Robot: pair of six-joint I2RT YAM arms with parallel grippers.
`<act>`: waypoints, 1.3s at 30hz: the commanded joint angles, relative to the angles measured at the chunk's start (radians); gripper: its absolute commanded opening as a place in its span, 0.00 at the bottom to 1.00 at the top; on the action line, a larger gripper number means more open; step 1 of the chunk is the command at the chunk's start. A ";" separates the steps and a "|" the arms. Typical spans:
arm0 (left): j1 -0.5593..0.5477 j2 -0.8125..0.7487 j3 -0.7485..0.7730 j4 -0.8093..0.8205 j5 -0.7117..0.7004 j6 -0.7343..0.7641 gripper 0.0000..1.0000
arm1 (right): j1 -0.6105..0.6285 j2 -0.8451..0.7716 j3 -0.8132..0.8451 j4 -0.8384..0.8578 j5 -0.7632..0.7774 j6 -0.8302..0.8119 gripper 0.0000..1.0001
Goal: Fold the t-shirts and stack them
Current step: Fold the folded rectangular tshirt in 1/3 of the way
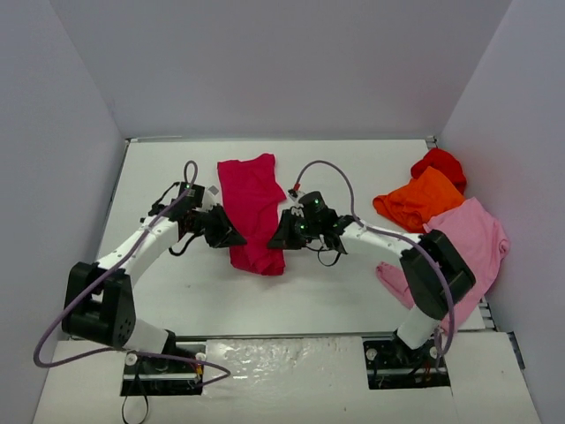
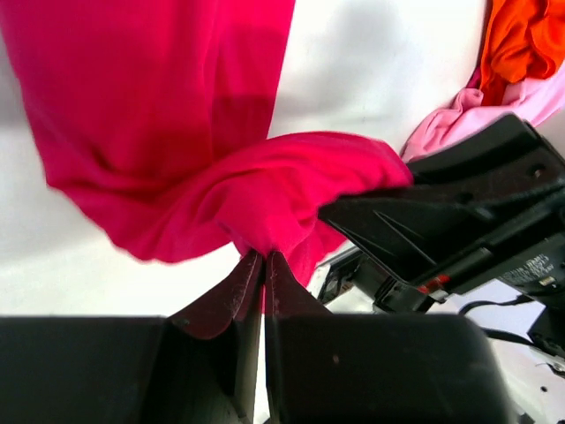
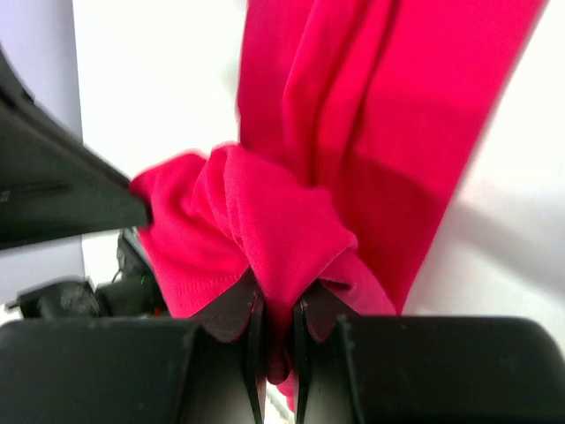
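Note:
A crimson-magenta t-shirt [image 1: 252, 210] lies as a long folded strip down the middle of the table. My left gripper [image 1: 233, 237] is shut on its near left edge, the cloth bunched at the fingertips [image 2: 263, 263]. My right gripper [image 1: 277, 237] is shut on the near right edge, a thick fold of the t-shirt [image 3: 291, 221] pinched between its jaws [image 3: 277, 305]. The two grippers face each other across the strip's near end. At the right side lie a light pink t-shirt [image 1: 463, 243], an orange t-shirt [image 1: 418, 200] and a red t-shirt [image 1: 439, 162].
White walls close in the table [image 1: 159, 177] on the left, back and right. The pile of three shirts takes up the right side, the pink one reaching the right edge. The right arm's black body [image 2: 459, 212] shows close in the left wrist view.

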 commanded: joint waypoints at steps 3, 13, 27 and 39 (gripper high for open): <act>0.032 0.167 0.189 0.076 0.006 0.047 0.00 | -0.070 0.263 0.188 0.216 -0.197 0.045 0.01; 0.035 0.333 0.305 0.188 0.005 0.028 0.00 | -0.093 0.416 0.465 0.135 -0.182 -0.014 0.00; 0.040 0.358 0.297 0.259 -0.043 0.016 0.26 | -0.123 0.470 0.635 0.069 -0.066 -0.092 0.68; 0.040 0.090 0.178 0.173 -0.169 0.108 0.50 | -0.117 0.248 0.455 -0.105 0.238 -0.252 0.72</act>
